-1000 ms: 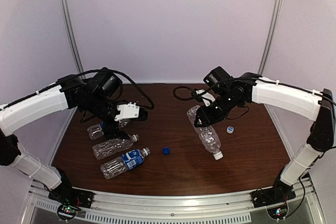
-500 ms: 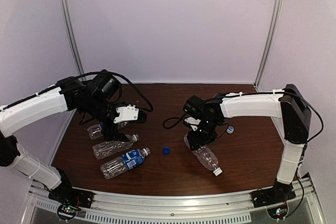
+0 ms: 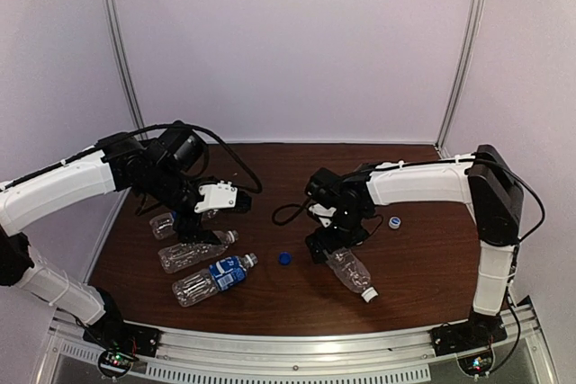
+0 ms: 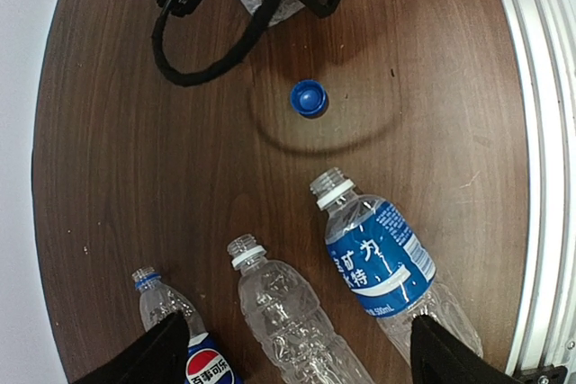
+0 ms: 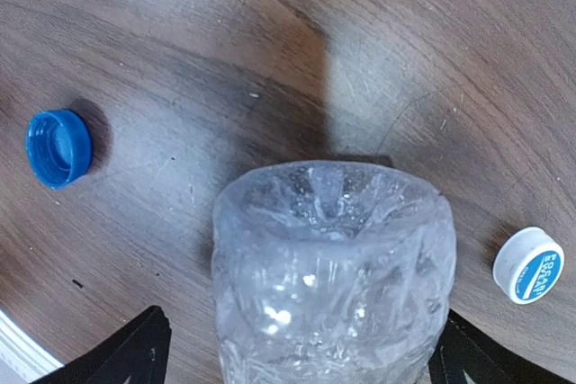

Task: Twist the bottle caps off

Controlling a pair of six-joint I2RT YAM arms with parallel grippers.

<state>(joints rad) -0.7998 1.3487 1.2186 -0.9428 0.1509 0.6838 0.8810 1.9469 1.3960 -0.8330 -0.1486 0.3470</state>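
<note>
Desk (image 3: 423, 267): dark brown, streaked wood grain. Loose blue cap (image 3: 284, 258), centre: dark blue. Loose pale cap (image 3: 394, 221), 3 o'clock: white, blue printed top. Four clear, crinkled bottles:
- labelled bottle (image 3: 216, 280), 7 o'clock: blue label, white characters
- Pepsi bottle (image 4: 171, 308): blue label, red-white-blue roundel, blue neck ring
- plain bottle (image 4: 288, 312): white neck ring
- capped bottle (image 3: 349, 269), 5 o'clock: fitted cap (image 3: 370, 294) white

Left arm (image 3: 54, 191), right arm (image 3: 423, 182): white shells, black joints.

Obstructions: three bottles (image 3: 191, 254) clustered front-left; dark blue cap (image 3: 284, 258) mid-table; capped bottle (image 3: 351, 272) right of it; white cap (image 3: 394, 221) beyond. Passage: table (image 3: 279, 173) rear centre
</note>
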